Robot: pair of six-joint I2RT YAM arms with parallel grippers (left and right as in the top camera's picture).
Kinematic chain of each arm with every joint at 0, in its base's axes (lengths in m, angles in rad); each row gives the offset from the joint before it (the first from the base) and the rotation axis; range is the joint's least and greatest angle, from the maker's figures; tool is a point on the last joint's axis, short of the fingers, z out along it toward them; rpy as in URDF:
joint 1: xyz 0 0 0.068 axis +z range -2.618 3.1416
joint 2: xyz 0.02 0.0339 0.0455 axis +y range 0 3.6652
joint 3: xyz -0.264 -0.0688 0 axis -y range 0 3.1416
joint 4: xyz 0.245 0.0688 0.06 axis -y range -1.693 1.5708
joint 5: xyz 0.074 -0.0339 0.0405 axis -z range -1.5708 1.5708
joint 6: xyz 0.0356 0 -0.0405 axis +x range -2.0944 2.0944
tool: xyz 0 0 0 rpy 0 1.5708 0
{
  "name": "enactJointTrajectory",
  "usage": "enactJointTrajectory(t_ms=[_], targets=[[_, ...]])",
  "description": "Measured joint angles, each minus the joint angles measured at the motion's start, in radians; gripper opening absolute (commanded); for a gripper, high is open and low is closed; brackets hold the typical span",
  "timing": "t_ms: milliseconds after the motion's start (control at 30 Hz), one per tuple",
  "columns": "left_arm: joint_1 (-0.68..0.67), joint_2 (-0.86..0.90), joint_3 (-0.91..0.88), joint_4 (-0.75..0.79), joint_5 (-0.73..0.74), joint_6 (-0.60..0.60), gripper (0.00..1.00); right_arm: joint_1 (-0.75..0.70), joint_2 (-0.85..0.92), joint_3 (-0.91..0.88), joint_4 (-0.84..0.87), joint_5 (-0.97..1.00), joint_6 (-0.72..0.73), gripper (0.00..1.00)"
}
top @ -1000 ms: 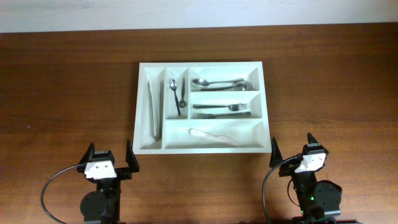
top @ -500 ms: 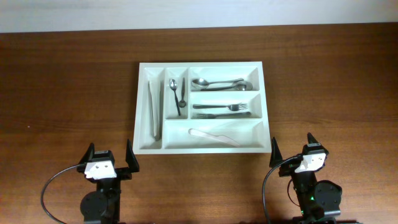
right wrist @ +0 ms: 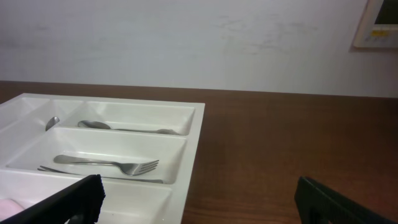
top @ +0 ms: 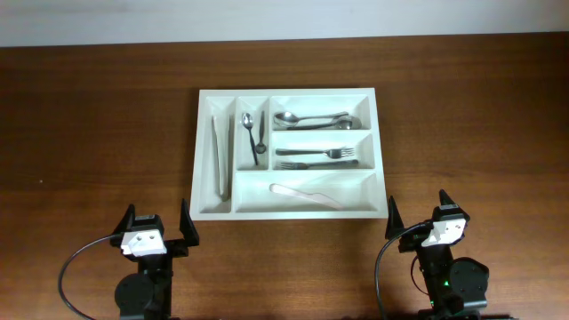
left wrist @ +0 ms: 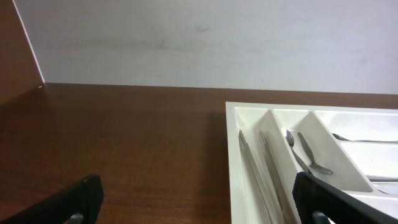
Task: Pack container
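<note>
The white container (top: 202, 151) sits mid-table with five compartments. Tongs (top: 220, 156) lie in the far-left narrow slot, small spoons (top: 254, 135) in the second. Spoons (top: 311, 118) fill the top wide slot, forks (top: 316, 157) the middle, a white knife (top: 307, 193) the bottom. My left gripper (top: 158, 224) is open and empty near the front edge, below the tray's left corner. My right gripper (top: 418, 216) is open and empty, below its right corner. The tray also shows in the left wrist view (left wrist: 233, 130) and the right wrist view (right wrist: 193, 155).
The dark wooden table (top: 98, 133) stretches wide on both sides of the tray. A white wall (left wrist: 199, 43) rises behind the far table edge. A wall panel (right wrist: 379, 25) shows at upper right in the right wrist view.
</note>
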Motion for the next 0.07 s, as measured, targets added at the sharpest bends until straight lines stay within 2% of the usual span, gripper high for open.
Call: enactJointTrajectory(t_ms=[67], targets=[[0.000,0.000,0.000,0.000,0.000,0.000,0.99,0.000,0.000,0.000,0.000,0.000,0.000,0.99]])
